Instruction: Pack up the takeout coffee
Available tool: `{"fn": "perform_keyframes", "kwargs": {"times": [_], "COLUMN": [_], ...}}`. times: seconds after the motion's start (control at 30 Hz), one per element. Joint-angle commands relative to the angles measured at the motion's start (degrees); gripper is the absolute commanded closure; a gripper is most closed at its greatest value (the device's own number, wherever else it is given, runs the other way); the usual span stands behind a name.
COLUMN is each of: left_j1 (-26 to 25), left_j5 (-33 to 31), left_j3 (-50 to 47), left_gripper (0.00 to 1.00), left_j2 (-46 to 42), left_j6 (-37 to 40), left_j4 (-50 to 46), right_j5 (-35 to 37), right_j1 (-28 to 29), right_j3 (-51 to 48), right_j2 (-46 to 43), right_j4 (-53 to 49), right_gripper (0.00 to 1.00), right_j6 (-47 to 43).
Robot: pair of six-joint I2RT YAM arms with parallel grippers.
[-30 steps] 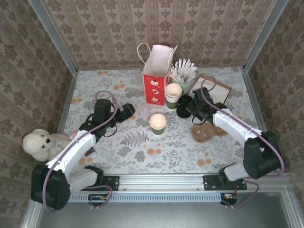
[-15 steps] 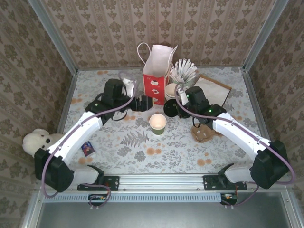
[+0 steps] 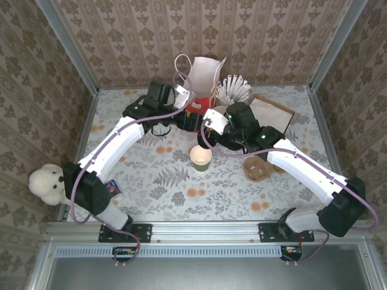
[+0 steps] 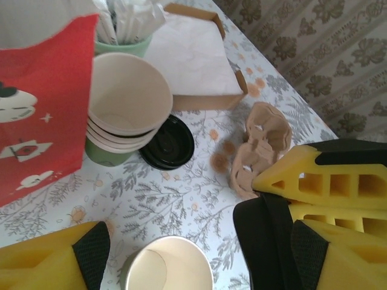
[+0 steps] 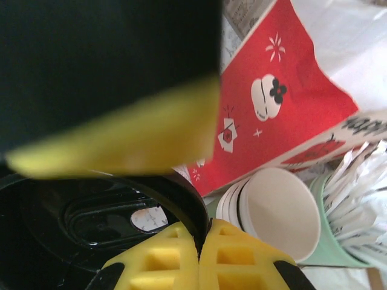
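The takeout coffee's green cup stands upright and lidless on the table in front of the red-and-white bag. In the left wrist view its cream inside shows at the bottom edge, between the spread fingers of my left gripper, which is open. In the top view my left gripper hovers beside the bag. My right gripper is shut on the rim of a black lid and holds it off the table. In the top view this gripper is just behind the cup.
Another black lid lies by a stack of lidless cups. A green holder of white sticks, a paper-lined brown tray and a cardboard carrier are on the right. A teddy sits at the left edge.
The left arm swung from the left of the table up to beside the bag. The right gripper carried the black lid leftward from beside the cup stack towards the cup.
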Motion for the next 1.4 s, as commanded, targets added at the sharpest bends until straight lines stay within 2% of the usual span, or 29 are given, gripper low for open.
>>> {"fn": "perform_keyframes", "kwargs": {"times": [0.0, 0.17, 0.3, 0.33, 0.47, 0.67, 0.83, 0.87, 0.93, 0.97, 1.0, 1.07, 1.17, 1.23, 1.27, 1.33, 1.37], "left_j1": [-1.3, -1.8, -1.9, -1.9, -1.9, -1.9, -1.9, -1.9, -1.9, -1.8, -1.8, -1.6, -1.2, -1.2, -1.2, -1.2, -1.1], "left_j5": [4.0, 0.7, 0.2, -0.1, -1.3, -0.9, -1.1, -1.3, -1.3, -1.5, -1.9, -2.4, 0.9, 0.8, 0.0, -4.2, -5.7], "left_j3": [3.4, 4.0, 3.5, 3.4, 3.2, 3.8, 3.5, 3.3, 2.4, 2.0, 1.3, 0.1, -1.4, -1.8, -2.1, -3.7, -4.7], "left_gripper": [0.21, 0.23, 0.2, 0.22, 0.44, 0.53, 0.77, 0.78, 0.83, 0.86, 0.87, 0.89, 0.9, 0.92, 0.94, 0.98, 1.0], "left_j2": [1.2, 1.5, 1.5, 1.5, 1.6, 3.1, 3.2, 3.1, 2.5, 2.2, 1.8, 1.0, 0.2, -0.1, -0.3, -1.3, -1.9], "left_j6": [4.8, 6.3, 7.5, 7.8, 8.1, 8.2, 8.1, 7.6, 6.8, 6.2, 5.5, 3.7, 1.5, -0.8, -2.0, -7.0, -9.1], "left_j4": [-5.6, -7.1, -7.6, -7.8, -7.7, -8.5, -7.6, -7.1, -5.2, -4.2, -3.1, -0.5, 3.1, 5.2, 6.5, 11.0, 13.4], "right_j5": [4.8, 7.1, 8.2, 8.5, 7.7, 6.3, 6.2, 6.4, 6.8, 6.8, 6.9, 7.8, 11.0, 15.3, 16.2, 14.9, 12.4], "right_j1": [1.3, 2.4, 2.8, 3.0, 3.4, 3.7, 3.8, 3.8, 3.7, 3.7, 3.7, 3.6, 3.0, 2.2, 1.7, -0.7, -2.0], "right_j3": [3.5, 5.8, 7.2, 7.5, 8.6, 11.5, 12.2, 12.3, 11.8, 11.5, 10.9, 9.4, 4.7, 0.0, -2.0, -6.1, -7.8], "right_j2": [1.2, 4.0, 5.5, 5.7, 6.3, 7.9, 8.4, 8.3, 7.0, 6.1, 4.9, 2.1, -4.1, -8.0, -9.4, -12.7, -13.6], "right_j4": [-3.2, -4.5, -5.7, -5.9, -7.0, -9.9, -10.1, -9.8, -7.1, -5.9, -4.5, -1.2, 5.8, 10.8, 12.1, 13.7, 14.8], "right_gripper": [1.0, 1.0, 1.0, 1.0, 1.0, 1.0, 1.0, 1.0, 0.91, 0.83, 0.66, 0.42, 0.25, 0.08, 0.02, 0.0, 0.0], "right_j6": [-4.7, -5.6, -5.4, -5.6, -5.2, -2.6, -1.0, 0.0, 3.8, 5.4, 8.1, 14.1, 28.7, 43.5, 50.0, 66.4, 71.3]}}
